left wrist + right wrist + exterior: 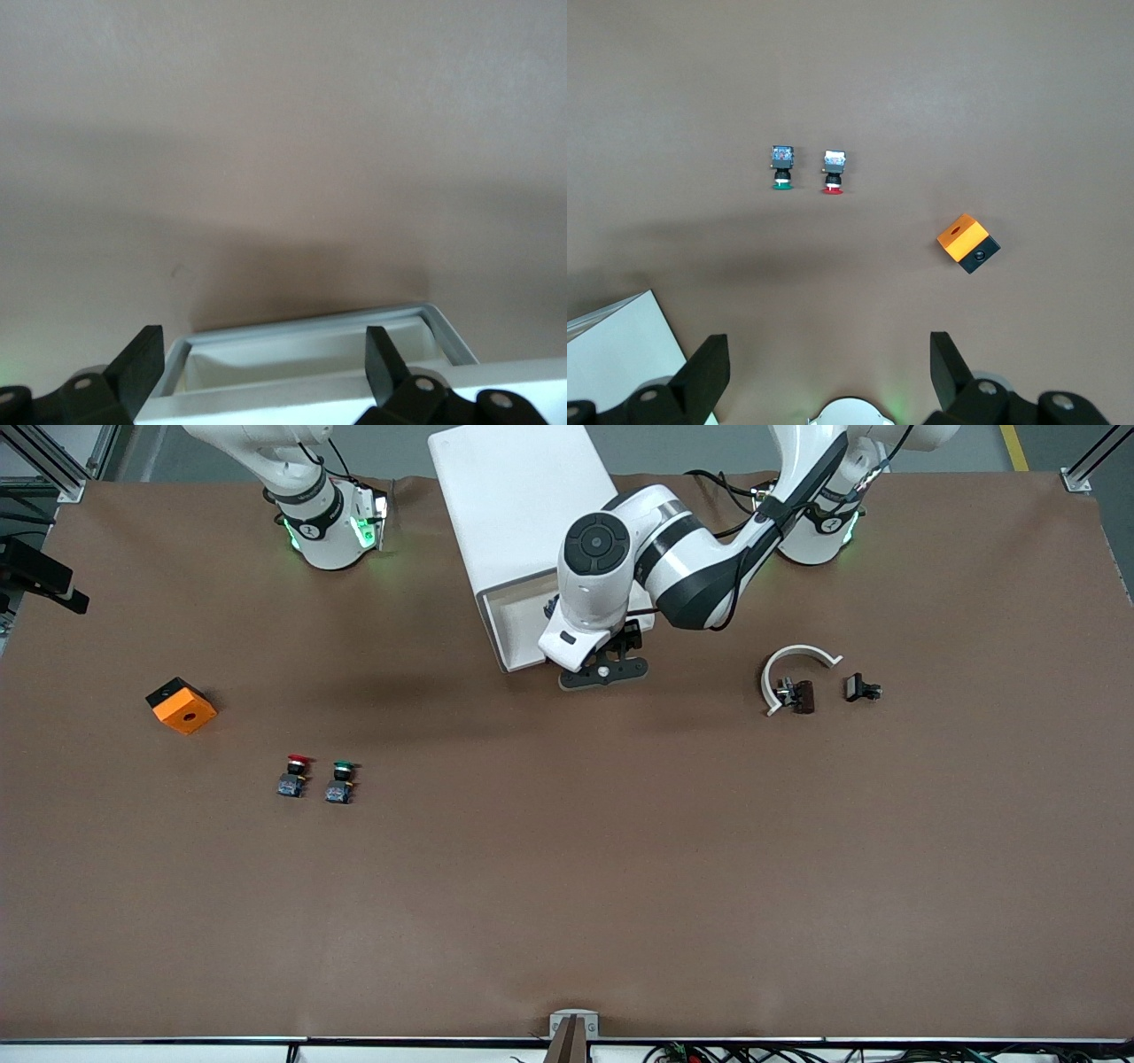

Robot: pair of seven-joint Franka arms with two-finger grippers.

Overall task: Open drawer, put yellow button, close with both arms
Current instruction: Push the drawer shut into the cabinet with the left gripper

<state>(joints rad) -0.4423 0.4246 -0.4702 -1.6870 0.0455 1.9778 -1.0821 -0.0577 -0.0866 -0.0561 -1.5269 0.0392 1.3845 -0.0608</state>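
Front view, cabinet: the boxy white cabinet [523, 505] stands near the robot bases, about midway between them, with its front toward the camera.
Front view, drawer: the shallow white top drawer [516, 629] is pulled out; the part of its inside that shows holds nothing.
Front view, left arm: it reaches from its base to the drawer front; the left gripper [602, 674] hangs just at the drawer's front edge. Its fingers are hard to see here.
Front view, right arm: its base shows, at its end of the table, and its black gripper at the left edge of the picture; it waits.
Front view, buttons: the red-capped push button [295, 774] and the green-capped push button [340, 780] lie side by side on the brown table [567, 886], well apart from the cabinet and nearer to the camera. I cannot find a yellow button.
Front view, other things: an orange and black block [182, 705] lies toward the right arm's end; a white curved clip [793, 666] and a small black part [861, 688] lie toward the left arm's end.
Front view, free room: a wide bare brown surface lies between the buttons and the table edge nearest the camera.
Left wrist view: both black fingers [137, 367] stand wide apart and hold nothing; the drawer rim [310, 323] lies between them.
Right wrist view: the right gripper [828, 372] is spread wide and empty, over bare table; the two buttons and the orange block lie well apart from it, and a cabinet corner shows at the edge.
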